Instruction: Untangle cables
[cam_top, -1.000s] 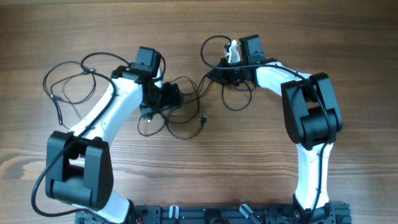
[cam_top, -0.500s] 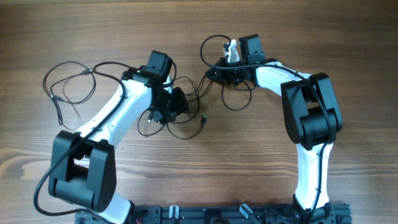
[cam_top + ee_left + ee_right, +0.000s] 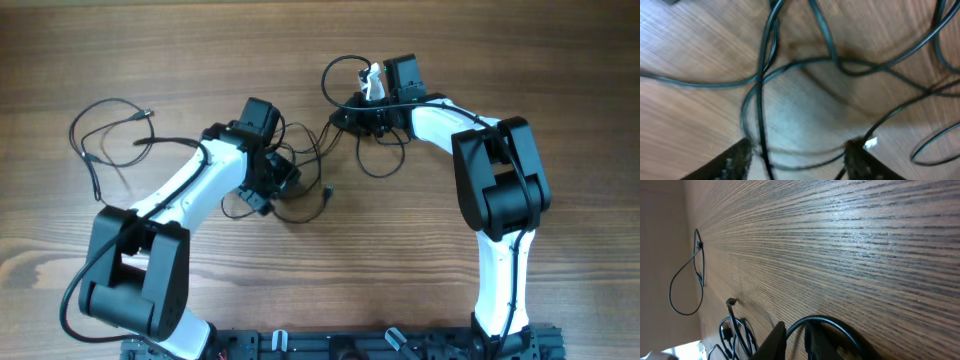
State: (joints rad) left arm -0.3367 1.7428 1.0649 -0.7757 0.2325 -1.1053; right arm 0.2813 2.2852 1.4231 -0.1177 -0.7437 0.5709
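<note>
The cables are thin black wires; a tangled bunch (image 3: 300,215) lies mid-table, and a wide loop (image 3: 90,130) spreads at the far left. My left gripper (image 3: 280,178) hovers over the bunch. In the left wrist view it (image 3: 800,150) is open, with several crossing wires (image 3: 760,90) on the wood between its fingers. My right gripper (image 3: 345,118) sits at the bunch's upper right end. In the right wrist view its jaws (image 3: 794,330) stand a narrow gap apart, and one cable (image 3: 830,321) arcs up out of that gap. A small plug (image 3: 731,301) shows to their left.
A separate thin loop (image 3: 671,292) lies far off on the wood in the right wrist view. A small white piece (image 3: 375,82) sits beside the right wrist. Both arm bases stand at the table's front edge (image 3: 330,345).
My left gripper has swung right and a little toward the front, over the middle bunch. The right arm has stayed put.
</note>
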